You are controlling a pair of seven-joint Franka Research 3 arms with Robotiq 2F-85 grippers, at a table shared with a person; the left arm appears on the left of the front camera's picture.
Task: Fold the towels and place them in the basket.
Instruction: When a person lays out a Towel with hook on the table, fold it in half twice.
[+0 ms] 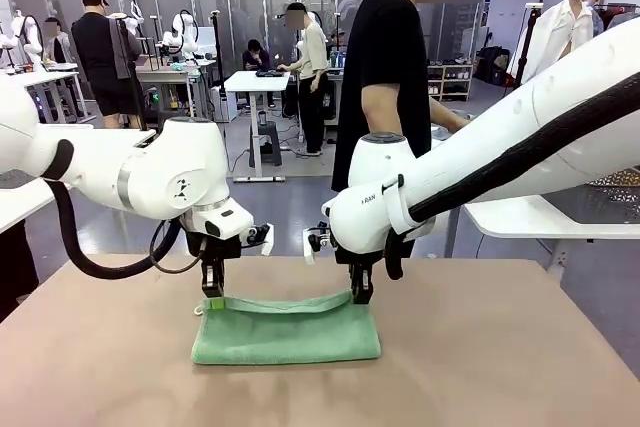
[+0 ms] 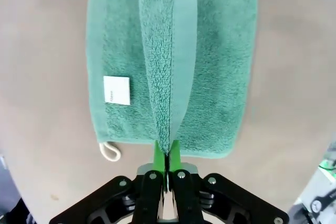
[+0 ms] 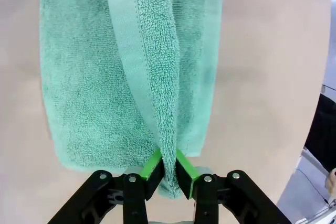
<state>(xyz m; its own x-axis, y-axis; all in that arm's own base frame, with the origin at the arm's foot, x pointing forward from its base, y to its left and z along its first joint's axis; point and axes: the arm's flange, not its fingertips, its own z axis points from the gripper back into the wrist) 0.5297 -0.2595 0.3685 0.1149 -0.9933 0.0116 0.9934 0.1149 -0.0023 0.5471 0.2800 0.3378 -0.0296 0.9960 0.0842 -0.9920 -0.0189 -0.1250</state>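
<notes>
A mint green towel [image 1: 288, 335] lies on the tan table [image 1: 500, 347], with its upper layer lifted along the far edge. My left gripper [image 1: 212, 293] is shut on the towel's far left corner, and my right gripper [image 1: 361, 295] is shut on its far right corner. In the left wrist view the lifted edge of the towel [image 2: 168, 61] runs up from the pinch of my left gripper [image 2: 167, 157]; a white label and a small white loop show at the near corner. The right wrist view shows the towel [image 3: 131, 66] pinched between the green pads of my right gripper [image 3: 169, 167]. The basket is out of view.
A person in a black shirt [image 1: 385, 57] stands behind the table's far edge. A white table [image 1: 545, 217] stands at the right behind my right arm. Bare tabletop lies left, right and in front of the towel.
</notes>
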